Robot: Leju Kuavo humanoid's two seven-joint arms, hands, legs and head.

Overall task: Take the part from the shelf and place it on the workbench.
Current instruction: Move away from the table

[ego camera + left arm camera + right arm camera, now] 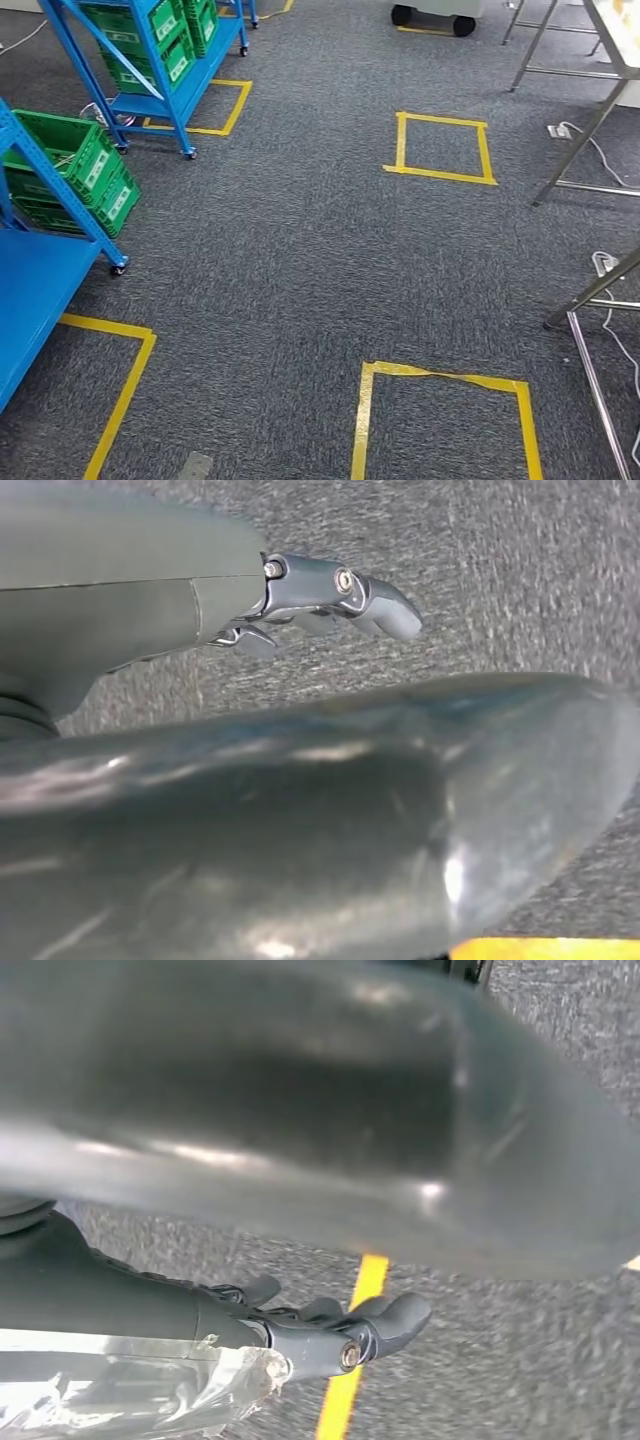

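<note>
Both hands, left hand [332, 595] and right hand [332, 1335], hanging empty over grey carpet [302, 260] with fingers loose, part maybe hidden in green bins [83, 165] on blue shelf [34, 270], so risk of bumping shelf legs when turning.

Even bright light — wrist views blurred, glary.

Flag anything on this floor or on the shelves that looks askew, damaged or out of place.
The near yellow tape square has a wrinkled, lifting top edge. The green bins on the blue shelf sit level. A loose cable trails on the carpet by the workbench legs.
</note>
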